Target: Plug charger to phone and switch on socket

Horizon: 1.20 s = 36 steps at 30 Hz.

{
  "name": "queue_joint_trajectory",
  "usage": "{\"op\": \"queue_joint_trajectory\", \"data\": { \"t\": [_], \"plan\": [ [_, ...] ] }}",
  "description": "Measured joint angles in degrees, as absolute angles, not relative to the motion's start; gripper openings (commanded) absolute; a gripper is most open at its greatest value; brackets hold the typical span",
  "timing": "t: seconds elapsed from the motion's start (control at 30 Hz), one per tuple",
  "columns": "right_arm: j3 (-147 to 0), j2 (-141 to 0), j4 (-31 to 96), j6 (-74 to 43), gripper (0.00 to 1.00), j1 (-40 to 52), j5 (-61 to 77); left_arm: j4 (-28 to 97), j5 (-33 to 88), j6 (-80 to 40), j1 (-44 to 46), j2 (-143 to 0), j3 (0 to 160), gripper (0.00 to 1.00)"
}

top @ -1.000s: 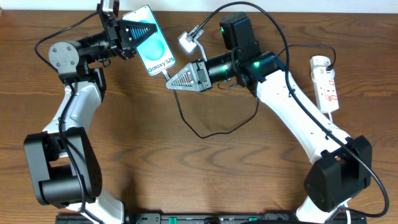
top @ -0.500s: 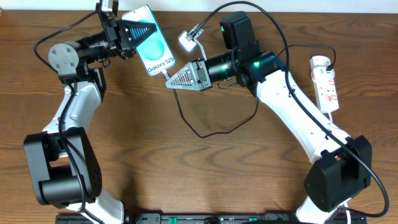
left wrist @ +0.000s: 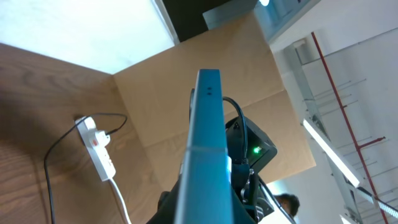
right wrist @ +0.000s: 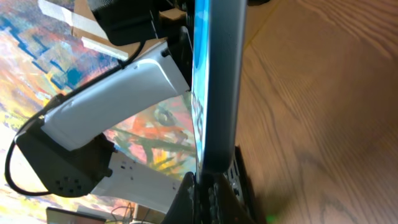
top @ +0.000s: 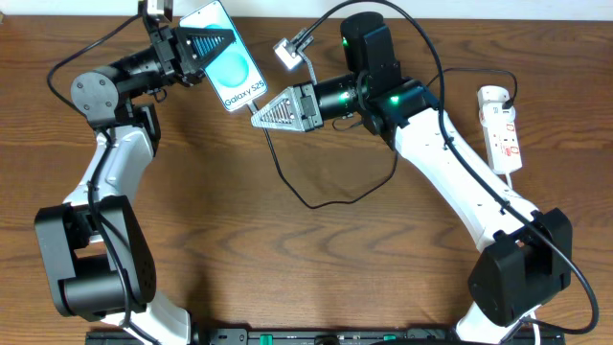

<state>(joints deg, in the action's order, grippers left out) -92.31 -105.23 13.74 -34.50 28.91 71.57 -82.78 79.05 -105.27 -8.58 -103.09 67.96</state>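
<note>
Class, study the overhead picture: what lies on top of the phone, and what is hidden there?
A black finger of the left gripper lies across the upper screen of the phone, covering it. The right gripper is just below its bottom edge, leaving the plug of the charger in view at the port.

Left gripper [top: 228, 40], right gripper [top: 259, 120]: both clamped tight
</note>
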Motion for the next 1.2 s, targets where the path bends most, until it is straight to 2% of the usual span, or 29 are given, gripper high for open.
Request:
{"op": "queue_joint_trajectory", "data": {
  "t": [0.07, 0.1, 0.13, 0.17, 0.2, 0.23, 0.63, 0.93, 1.1, 1.2],
  "plan": [
    [-92.3, -105.2, 12.8, -35.7, 0.03, 28.9, 71.5, -82.8, 78.8, -105.3, -8.6, -103.1, 68.0, 0.07],
    [-92.3, -105.2, 12.6, -36.1, 0.15, 28.9, 71.6, -82.8, 78.8, -105.4, -8.6, -103.1, 68.0, 0.07],
    [-92.3, -105.2, 12.6, -36.5, 0.39, 28.9, 71.5, -82.8, 78.8, -105.4, -8.6, -103.1, 68.0, 0.07],
    [-92.3, -105.2, 12.0, -36.9, 0.72, 28.9, 70.6, -82.8, 79.5, -105.4, -8.6, -103.1, 68.0, 0.07],
    [-92.4, -105.2, 11.6, -37.1, 0.89, 28.8, 69.9, -83.0, 81.2, -105.3, -8.4, -103.1, 67.9, 0.07],
    [-92.4, -105.2, 11.4, -37.1, 0.99, 28.7, 69.4, -83.0, 82.2, -105.3, -8.1, -103.1, 67.9, 0.07],
    [-92.4, -105.2, 13.3, -37.2, 0.99, 27.6, 66.8, -82.8, 85.1, -105.2, -9.4, -103.1, 67.9, 0.07],
    [-92.8, -105.2, 33.2, -33.0, 0.99, 17.8, 55.0, -82.1, 87.1, -105.2, -18.5, -103.1, 67.9, 0.07],
    [-92.8, -105.2, 44.1, -28.6, 0.99, 16.5, 45.2, -81.6, 89.4, -104.8, -21.2, -103.1, 67.9, 0.07],
    [-92.9, -105.2, 47.5, -26.7, 0.99, 16.5, 41.9, -72.0, 88.4, -102.4, -21.1, -103.0, 68.0, 0.06]
  ]
}}
